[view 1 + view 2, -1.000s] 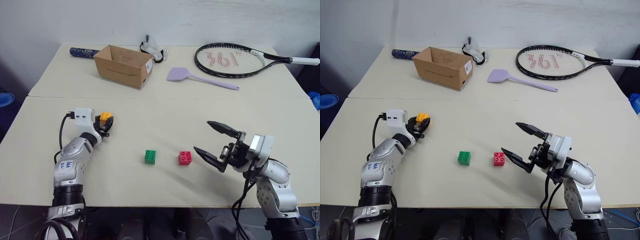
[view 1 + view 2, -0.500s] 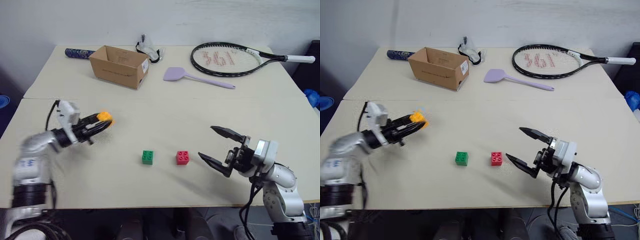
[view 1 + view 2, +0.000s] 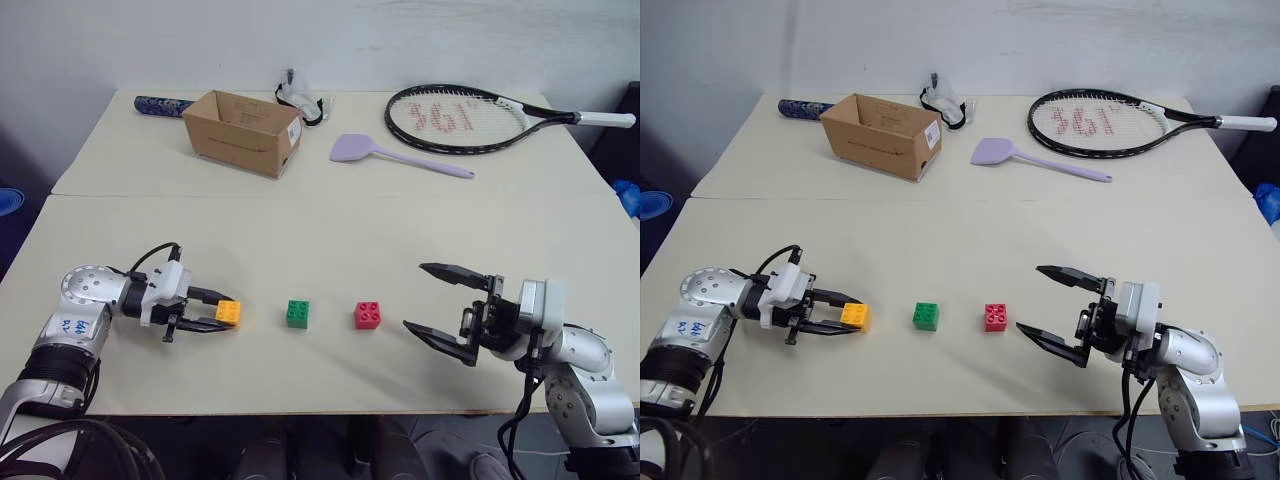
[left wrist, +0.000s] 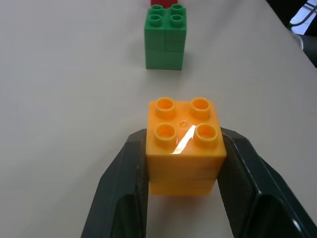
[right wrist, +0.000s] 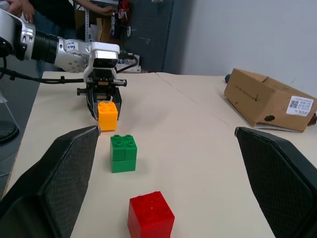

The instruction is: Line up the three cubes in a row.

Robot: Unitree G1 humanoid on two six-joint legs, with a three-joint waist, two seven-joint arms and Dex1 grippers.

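My left gripper (image 3: 222, 312) is shut on the yellow-orange cube (image 3: 229, 312), holding it studs-up low over the table at the front left. In the left wrist view its black fingers (image 4: 126, 183) clamp both sides of that cube (image 4: 183, 144). To its right sit the green cube (image 3: 298, 313) and the red cube (image 3: 368, 315), roughly in one line with it. My right gripper (image 3: 442, 305) stands wide open to the right of the red cube, apart from it. The right wrist view looks along the row: red cube (image 5: 150, 214), green cube (image 5: 123, 152), yellow-orange cube (image 5: 108, 114).
At the back of the table lie a brown cardboard box (image 3: 245, 131), a lilac spatula (image 3: 395, 154), a tennis racket (image 3: 470, 118), a dark tube (image 3: 162, 104) and a bundle of goggles (image 3: 300, 98). A seam (image 3: 330, 195) crosses the tabletop.
My left arm swung down and turned its gripper to the right, bringing the yellow-orange cube from higher up at the left to a spot just left of the green cube. The right gripper stayed open.
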